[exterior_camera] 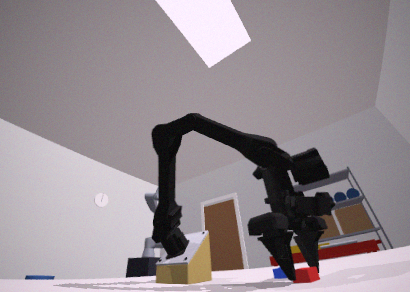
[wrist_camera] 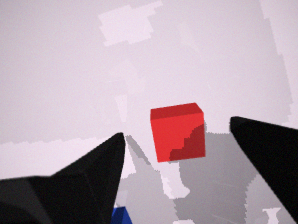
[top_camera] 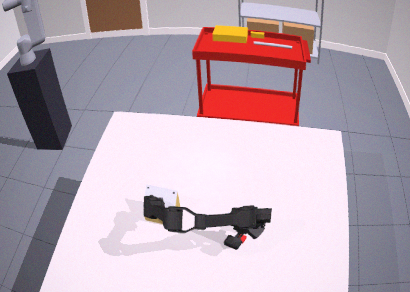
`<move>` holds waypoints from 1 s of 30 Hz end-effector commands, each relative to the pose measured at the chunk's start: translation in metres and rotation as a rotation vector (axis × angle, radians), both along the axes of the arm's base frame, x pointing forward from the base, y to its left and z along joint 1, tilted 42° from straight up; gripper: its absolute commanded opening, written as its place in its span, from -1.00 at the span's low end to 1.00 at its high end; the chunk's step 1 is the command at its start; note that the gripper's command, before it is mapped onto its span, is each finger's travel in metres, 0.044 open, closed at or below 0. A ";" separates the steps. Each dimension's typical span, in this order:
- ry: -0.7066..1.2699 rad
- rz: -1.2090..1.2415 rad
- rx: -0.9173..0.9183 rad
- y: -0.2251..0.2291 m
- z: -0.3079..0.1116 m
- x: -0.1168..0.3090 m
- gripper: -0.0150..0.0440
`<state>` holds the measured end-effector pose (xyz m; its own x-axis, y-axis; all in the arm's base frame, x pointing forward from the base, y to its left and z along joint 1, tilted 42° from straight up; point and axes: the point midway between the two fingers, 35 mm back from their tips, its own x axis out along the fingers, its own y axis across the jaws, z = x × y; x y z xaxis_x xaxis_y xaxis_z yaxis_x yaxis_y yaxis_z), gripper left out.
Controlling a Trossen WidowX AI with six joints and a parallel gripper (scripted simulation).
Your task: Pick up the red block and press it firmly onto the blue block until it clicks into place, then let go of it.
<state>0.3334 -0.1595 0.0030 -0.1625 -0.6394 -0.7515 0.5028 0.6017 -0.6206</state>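
Red block point(top_camera: 243, 239) point(exterior_camera: 306, 274) point(wrist_camera: 179, 134): on the white table point(top_camera: 215, 154) point(exterior_camera: 240, 279), between the fingertips, apart from both in the wrist view. Blue block point(exterior_camera: 279, 273) point(wrist_camera: 121, 215): nearby, partly hidden by a finger. Gripper point(top_camera: 245, 237) point(exterior_camera: 305, 275) point(wrist_camera: 175, 130): wide open, though short of fully, holding nothing, pointing down. Black arm point(top_camera: 217, 220) point(exterior_camera: 220, 133): arched from a wedge-shaped mount point(top_camera: 161, 193) point(exterior_camera: 200, 264). Beyond the table: red cart point(top_camera: 250, 59) point(exterior_camera: 345, 250).
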 end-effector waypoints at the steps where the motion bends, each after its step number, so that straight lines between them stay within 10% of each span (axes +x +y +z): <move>1: 0.003 0.003 -0.005 -0.001 0.000 0.000 0.47; 18: 0.003 0.003 -0.004 0.003 0.004 0.002 -0.49; 30: 0.001 0.004 0.002 0.038 0.045 0.012 -0.49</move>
<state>0.3439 -0.1290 0.0395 -0.1618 -0.6432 -0.7484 0.4948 0.6033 -0.6255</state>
